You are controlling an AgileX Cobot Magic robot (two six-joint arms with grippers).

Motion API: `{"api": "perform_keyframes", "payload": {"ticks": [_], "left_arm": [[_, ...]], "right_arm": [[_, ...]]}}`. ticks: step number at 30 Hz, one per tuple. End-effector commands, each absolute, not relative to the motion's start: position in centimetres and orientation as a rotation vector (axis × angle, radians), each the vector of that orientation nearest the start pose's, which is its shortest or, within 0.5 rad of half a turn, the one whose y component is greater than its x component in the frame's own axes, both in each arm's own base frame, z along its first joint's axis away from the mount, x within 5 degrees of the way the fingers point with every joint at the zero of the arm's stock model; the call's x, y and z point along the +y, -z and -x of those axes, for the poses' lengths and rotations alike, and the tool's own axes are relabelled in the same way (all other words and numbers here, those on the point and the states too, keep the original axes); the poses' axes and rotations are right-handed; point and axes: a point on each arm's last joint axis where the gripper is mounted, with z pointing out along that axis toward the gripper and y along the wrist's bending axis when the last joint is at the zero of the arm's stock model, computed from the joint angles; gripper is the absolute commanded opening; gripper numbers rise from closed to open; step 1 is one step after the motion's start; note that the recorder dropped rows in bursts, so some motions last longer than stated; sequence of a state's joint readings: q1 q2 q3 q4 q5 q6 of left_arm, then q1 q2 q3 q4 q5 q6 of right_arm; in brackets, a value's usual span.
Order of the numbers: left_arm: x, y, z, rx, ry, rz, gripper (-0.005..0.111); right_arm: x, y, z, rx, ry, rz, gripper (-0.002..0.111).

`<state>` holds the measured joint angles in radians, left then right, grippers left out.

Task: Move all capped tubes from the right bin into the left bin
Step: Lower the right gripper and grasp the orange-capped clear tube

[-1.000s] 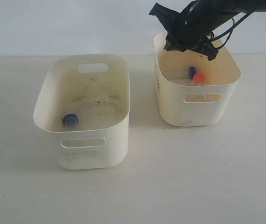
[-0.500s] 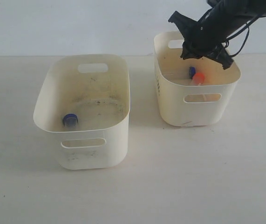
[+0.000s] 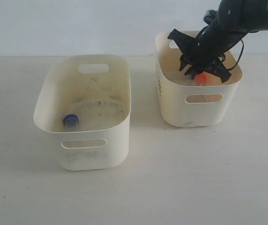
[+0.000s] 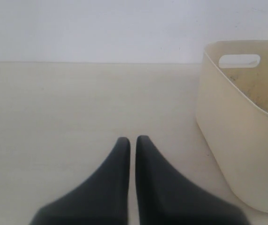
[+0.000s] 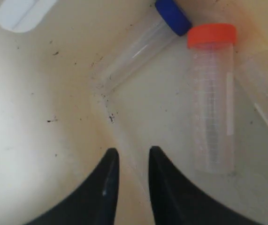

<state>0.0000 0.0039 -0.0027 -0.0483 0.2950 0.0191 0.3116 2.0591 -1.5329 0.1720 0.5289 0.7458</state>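
Next pick-up step: right jaws sit in the right bin [image 3: 171, 105], parted slightly, empty. Blue-capped tube [image 5: 141, 46] and orange-capped tube [image 5: 212, 108] lie just ahead; the jaws must straddle one and clench. Left jaws clenched.

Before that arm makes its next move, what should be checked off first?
1. Right claw inside the right bin: ok.
2. Right claw empty, jaws slightly apart: ok.
3. A tube lined up between the jaws: not ok; the blue-capped tube and orange-capped tube lie ahead of it, off-line.
4. Room in the left bin: ok, only one delivered tube shows.
5. Left claw out of the way: ok, shut beside the left bin.
6. How many tubes remain: cannot tell, a third is cut off.
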Motion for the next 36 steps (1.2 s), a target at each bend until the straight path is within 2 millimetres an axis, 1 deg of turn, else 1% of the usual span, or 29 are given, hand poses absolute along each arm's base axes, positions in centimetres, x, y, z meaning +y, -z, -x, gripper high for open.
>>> {"api": "perform_keyframes", "payload": {"ticks": [1,4,12,19,22,24,28,32,34,36], "left_arm": [[-0.2,-18.6,-5.4,1.779,0.045,0.018,0.004],[-0.2,-18.6,-5.4,1.779,0.045,0.018,0.004],[-0.2,-18.6,-5.4,1.779,0.045,0.018,0.004],[-0.2,-18.6,-5.4,1.779,0.045,0.018,0.004],[-0.2,-18.6,-5.4,1.779,0.045,0.018,0.004],[-0.2,-18.6,-5.4,1.779,0.045,0.018,0.004],[-0.2,-18.6,-5.4,1.779,0.045,0.018,0.004],[-0.2,-18.6,-5.4,1.779,0.045,0.018,0.004],[-0.2,-18.6,-5.4,1.779,0.045,0.018,0.004],[-0.2,-18.6,-5.4,1.779,0.045,0.018,0.004]], "right_arm": [[14.6,-19.6,-43.4,2.488,-0.572,-0.706,0.041],[14.6,-19.6,-43.5,2.483,-0.573,-0.704,0.042],[14.6,-17.6,-43.7,2.531,-0.544,-0.719,0.042],[14.7,-17.5,-43.9,2.517,-0.548,-0.715,0.042],[14.8,-16.6,-44.0,2.556,-0.522,-0.691,0.042],[14.9,-16.4,-44.2,2.562,-0.526,-0.687,0.042],[15.1,-16.5,-44.5,2.555,-0.522,-0.632,0.042],[15.1,-16.0,-44.7,2.574,-0.51,-0.617,0.042],[15.2,-15.6,-44.8,2.611,-0.487,-0.582,0.042],[15.3,-15.5,-44.9,2.638,-0.468,-0.547,0.052]]}}
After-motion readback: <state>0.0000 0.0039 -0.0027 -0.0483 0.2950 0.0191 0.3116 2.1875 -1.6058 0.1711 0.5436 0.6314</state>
